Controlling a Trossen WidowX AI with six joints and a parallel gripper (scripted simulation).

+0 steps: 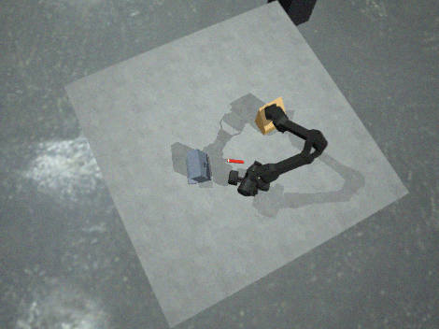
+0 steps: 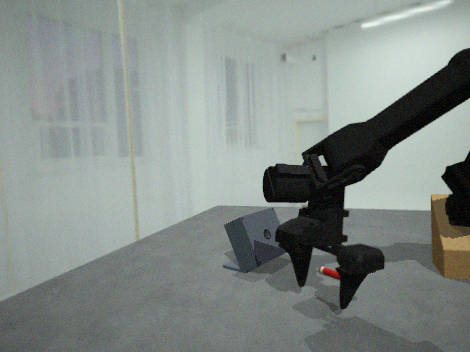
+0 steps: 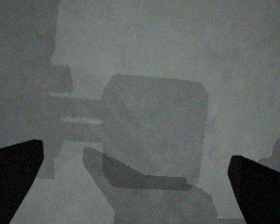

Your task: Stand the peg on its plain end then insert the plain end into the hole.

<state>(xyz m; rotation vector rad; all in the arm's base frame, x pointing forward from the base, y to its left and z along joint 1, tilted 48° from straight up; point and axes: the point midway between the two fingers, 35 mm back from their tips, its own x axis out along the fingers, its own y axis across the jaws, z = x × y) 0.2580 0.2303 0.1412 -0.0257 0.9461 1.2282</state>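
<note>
The red peg (image 1: 237, 162) (image 2: 331, 273) lies on its side on the table. Its white band is at the left end in the top and exterior views, the end toward the panel. In the exterior view a finger hides its right end. The blue-grey sloped panel (image 1: 195, 164) (image 2: 241, 246) stands left of the peg, with one dark, empty-looking hole (image 2: 267, 234) in its face. My gripper (image 2: 322, 296) (image 3: 138, 157) points down, open and empty, above the table, beside the peg and nearer the exterior camera. The wrist view shows no peg, only table and shadows between the fingers.
The orange block (image 1: 264, 124) (image 2: 450, 261) stands under the arm's base. The table (image 1: 140, 94) (image 2: 150, 301) carries broad arm shadows. A black post (image 1: 299, 1) rises beyond the table's top corner in the top view.
</note>
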